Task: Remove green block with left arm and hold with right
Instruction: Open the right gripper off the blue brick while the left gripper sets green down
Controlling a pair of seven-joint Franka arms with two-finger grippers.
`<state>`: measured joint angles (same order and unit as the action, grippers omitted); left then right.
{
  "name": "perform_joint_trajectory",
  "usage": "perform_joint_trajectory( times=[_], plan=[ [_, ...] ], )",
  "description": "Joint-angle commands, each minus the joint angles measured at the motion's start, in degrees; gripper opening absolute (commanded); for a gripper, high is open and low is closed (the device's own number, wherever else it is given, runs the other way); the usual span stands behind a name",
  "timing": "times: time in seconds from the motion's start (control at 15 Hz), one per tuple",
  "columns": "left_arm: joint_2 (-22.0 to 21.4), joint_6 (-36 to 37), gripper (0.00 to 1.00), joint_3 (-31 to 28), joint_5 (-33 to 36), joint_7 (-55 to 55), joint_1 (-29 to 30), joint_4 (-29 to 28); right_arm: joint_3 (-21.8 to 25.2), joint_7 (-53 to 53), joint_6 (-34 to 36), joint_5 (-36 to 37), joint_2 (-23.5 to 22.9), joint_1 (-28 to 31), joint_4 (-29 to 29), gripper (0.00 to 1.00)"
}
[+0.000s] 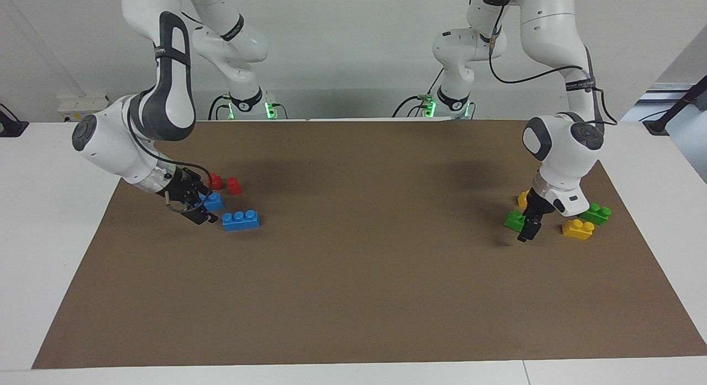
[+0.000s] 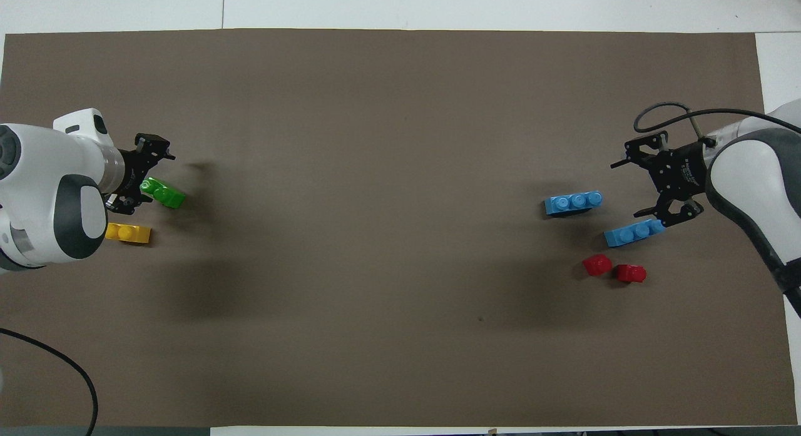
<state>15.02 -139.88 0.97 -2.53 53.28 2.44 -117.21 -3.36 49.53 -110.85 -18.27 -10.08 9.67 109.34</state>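
A green block (image 1: 515, 220) lies on the brown mat at the left arm's end of the table; it also shows in the overhead view (image 2: 166, 195). My left gripper (image 1: 529, 228) is low beside it, open in the overhead view (image 2: 153, 176), with the block's end between its fingers. A second green block (image 1: 596, 214) lies beside it, hidden under the arm from above. My right gripper (image 1: 200, 211) is open and empty at the other end of the table (image 2: 631, 189), next to a blue brick (image 1: 214, 201).
Two yellow bricks (image 1: 578, 228) (image 1: 523, 198) lie by the green blocks. A second blue brick (image 1: 241, 220) and two red bricks (image 1: 214, 180) (image 1: 234, 185) lie near the right gripper. The brown mat (image 1: 353, 274) covers the table's middle.
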Motion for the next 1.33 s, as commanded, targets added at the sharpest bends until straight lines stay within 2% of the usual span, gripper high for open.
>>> perform_joint_trajectory(
  times=[0.0, 0.2, 0.4, 0.53, 0.67, 0.87, 1.27],
  plan=[
    [1.2, -0.8, 1.0, -0.4, -0.3, -0.7, -0.3, 0.9, -0.5, -8.3, 7.1, 4.9, 1.8, -0.5, -4.9, 1.0],
    [1.2, -0.2, 1.0, -0.4, -0.3, -0.8, -0.2, 1.0, -0.5, -17.6, 15.1, 7.4, 3.5, -0.5, -10.6, 1.0],
    [0.9, 1.1, 1.0, -0.4, -0.1, -1.1, -0.1, 1.2, -0.8, -31.1, 18.8, 12.0, 7.3, -0.6, -11.9, 1.0],
    [0.2, 2.7, 1.0, -0.4, -0.1, -1.9, 0.4, 1.2, -0.9, -43.9, 20.2, 13.6, 9.8, -0.6, -11.6, 1.0],
    [-0.8, 4.3, 1.0, -0.4, -0.1, -3.5, 0.3, 1.1, -0.9, -50.6, 20.8, 14.7, 11.0, -0.6, -12.0, 1.0],
    [-2.7, 6.2, 1.0, -0.4, -0.1, -4.6, 0.0, 1.3, -0.9, -52.0, 26.0, 14.7, 11.4, -0.7, -15.1, 1.0],
    [-5.1, 20.2, 1.0, -0.4, -0.1, -13.0, 0.4, 8.3, -1.6, -52.2, 27.2, 14.6, 12.3, -3.2, -15.6, 1.0]
  ],
)
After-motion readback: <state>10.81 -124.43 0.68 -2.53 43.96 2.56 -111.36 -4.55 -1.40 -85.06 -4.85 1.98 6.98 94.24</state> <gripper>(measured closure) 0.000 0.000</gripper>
